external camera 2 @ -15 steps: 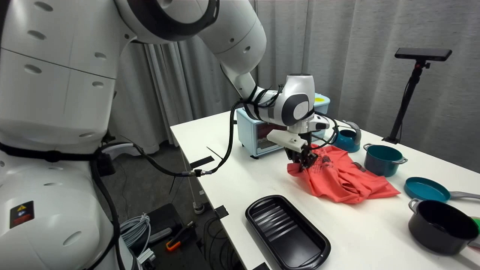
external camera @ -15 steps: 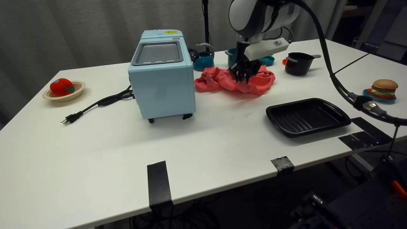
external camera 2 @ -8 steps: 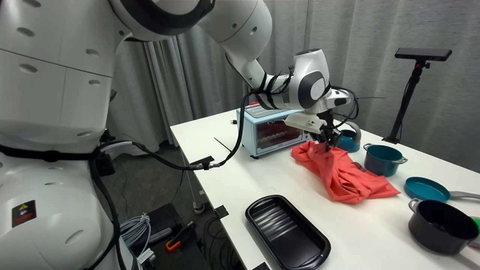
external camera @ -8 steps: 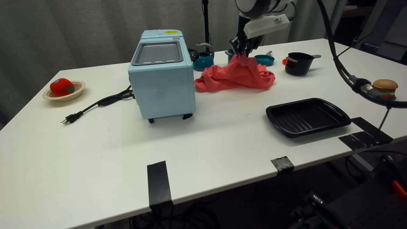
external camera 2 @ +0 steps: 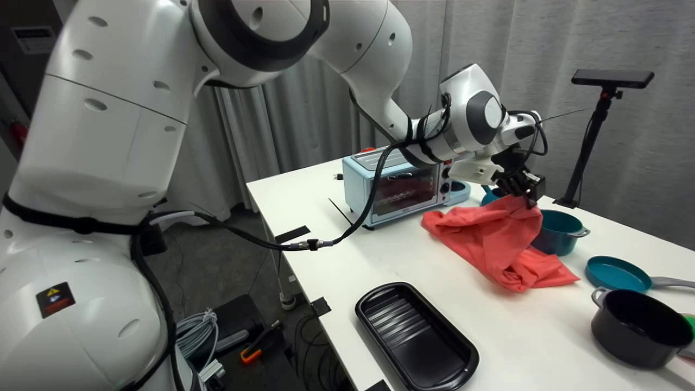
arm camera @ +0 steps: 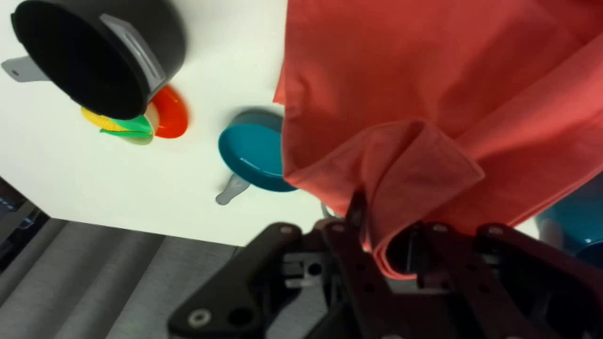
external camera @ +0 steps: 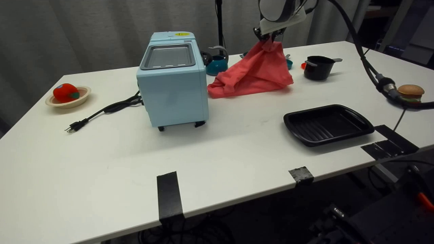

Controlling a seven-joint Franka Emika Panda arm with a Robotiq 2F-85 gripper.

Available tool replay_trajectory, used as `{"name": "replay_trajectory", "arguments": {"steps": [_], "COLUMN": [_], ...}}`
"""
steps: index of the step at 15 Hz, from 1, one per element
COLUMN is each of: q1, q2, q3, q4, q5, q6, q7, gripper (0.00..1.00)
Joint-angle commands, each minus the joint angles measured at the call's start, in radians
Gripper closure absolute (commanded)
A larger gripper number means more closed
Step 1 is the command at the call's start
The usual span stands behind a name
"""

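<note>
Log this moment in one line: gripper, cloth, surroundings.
gripper: shut on cloth | cloth: pinched part raised, lower part on table | near cloth: teal pot, teal pan | black tray: on table

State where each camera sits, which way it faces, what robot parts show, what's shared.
In an exterior view: raised by the table, looking down across the blue oven to the curtain; wrist, cable and hand show.
In an exterior view: beside the arm, looking past the black tray to the curtain; the arm fills the left.
Wrist view: on the wrist, facing down past the hand onto the red cloth it grips.
Both exterior views share blue oven and black tray.
</note>
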Motion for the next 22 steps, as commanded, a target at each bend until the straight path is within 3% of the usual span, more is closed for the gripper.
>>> {"name": "replay_trajectory", "arguments": {"steps": [1,5,10,18,22], "q1": [0.056,0.066,0.07,-0.082,-0.153], "q2": [0.108,0.148,0.105,-0.118,-0.258], "q3": [-0.096,-0.115,-0.098,0.142,0.206], "q4": [0.134,0.182,0.134,-0.084,-0.206], "q5": [-0.067,-0.092,-0.111,0.098,0.212], "q6": [-0.049,-0.073,-0.05,-0.073,-0.137], "q7": [0.15,0.222,0.246,-0.119,-0.306], "gripper": [0.62,0.33,0.0,0.0,0.0]}}
